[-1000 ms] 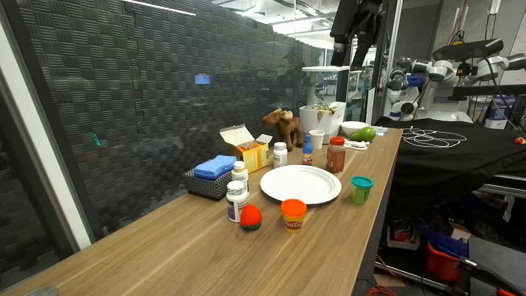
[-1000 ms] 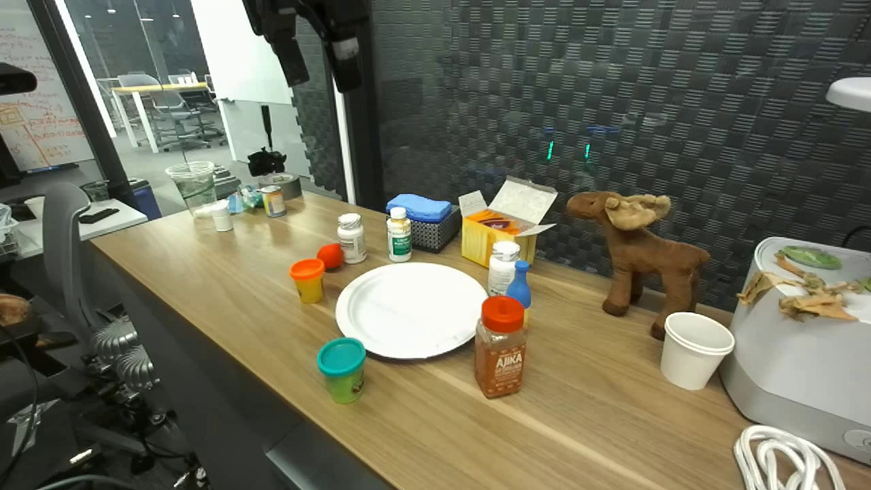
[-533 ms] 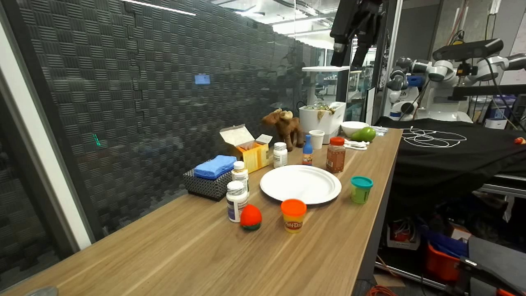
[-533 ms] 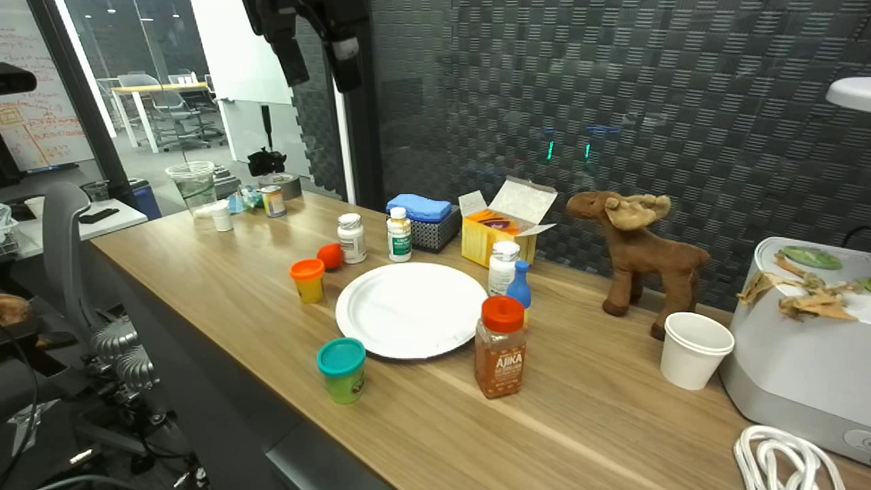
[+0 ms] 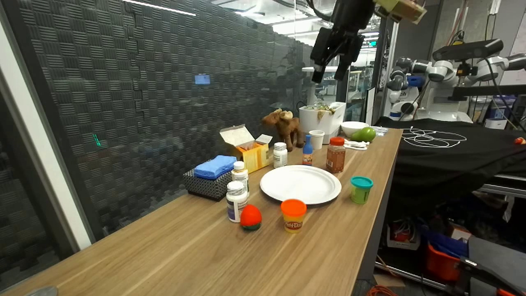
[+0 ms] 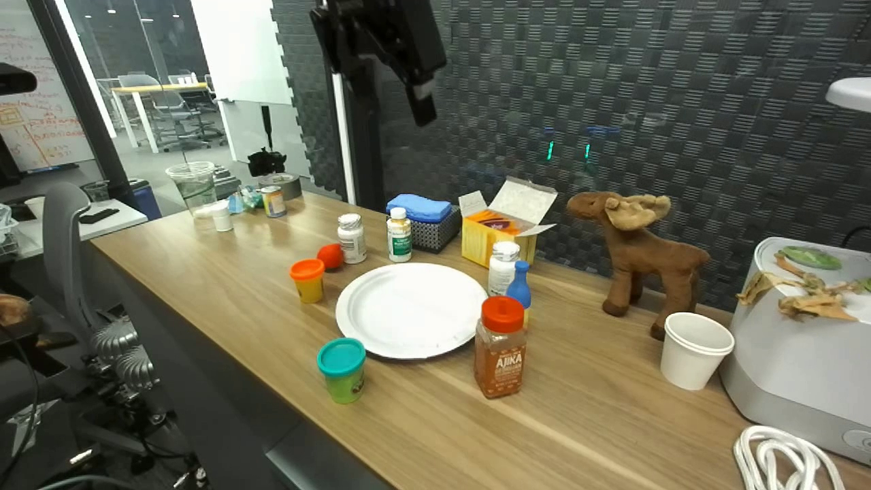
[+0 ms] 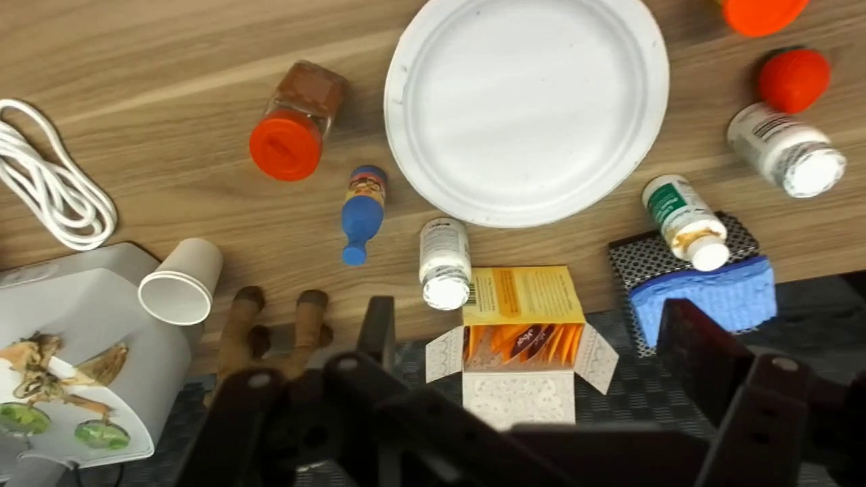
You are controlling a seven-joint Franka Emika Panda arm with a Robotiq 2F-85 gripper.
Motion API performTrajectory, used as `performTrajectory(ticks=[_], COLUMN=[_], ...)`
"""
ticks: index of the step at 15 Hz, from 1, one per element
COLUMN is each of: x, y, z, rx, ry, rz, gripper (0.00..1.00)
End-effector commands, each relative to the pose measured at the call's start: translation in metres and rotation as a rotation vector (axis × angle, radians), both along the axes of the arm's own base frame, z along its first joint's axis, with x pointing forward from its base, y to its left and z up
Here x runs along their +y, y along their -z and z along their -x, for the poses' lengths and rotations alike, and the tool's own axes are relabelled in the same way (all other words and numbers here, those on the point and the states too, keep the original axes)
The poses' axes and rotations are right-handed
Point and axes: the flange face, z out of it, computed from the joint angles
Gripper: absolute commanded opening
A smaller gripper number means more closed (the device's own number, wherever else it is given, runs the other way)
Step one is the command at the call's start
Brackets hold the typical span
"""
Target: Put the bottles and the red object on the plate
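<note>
Counter (image 6: 612, 422): layout unchanged from a moment ago. Arm (image 5: 355, 12) w/ gripper (image 5: 328, 77): sole change. Shifted, now lower in both ext. views, well above counter; jaws apart, nothing held. Judged start of approach; ready for a first pick once lowered, but target can't be told. Plate (image 7: 528, 101): flat, unloaded; prog. est. nil, all transfers o/s. Red-capped jar (image 6: 501, 361): upright, nr. plate, not on it. White pill bottle (image 7: 444, 262): upright, just beside yellow box (image 6: 491, 239). Second pill bottle (image 6: 352, 239): upright, off plate. Green-label bottle (image 6: 399, 239): likewise, nr. blue sponge (image 6: 418, 207). Red obj. (image 7: 793, 80): on counter, just beside second pill bottle, contact unclear; poss. knock risk when either is picked.
</note>
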Motion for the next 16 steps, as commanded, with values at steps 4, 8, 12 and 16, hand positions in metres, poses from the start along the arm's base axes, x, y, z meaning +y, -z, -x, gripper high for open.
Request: performTrajectory(ticks=[4, 8, 12, 16], x=[-0.024, -0.024, -0.028, -0.03], y=[0.061, 0.083, 0.109, 0.141], z=[-0.072, -0.106, -0.13, -0.148], rx=[0.035, 0.075, 0.104, 0.14], ry=[-0.032, -0.13, -0.181, -0.217], rz=[0.028, 0.018, -0.006, -0.012], gripper=[1.0, 1.0, 1.0, 1.0])
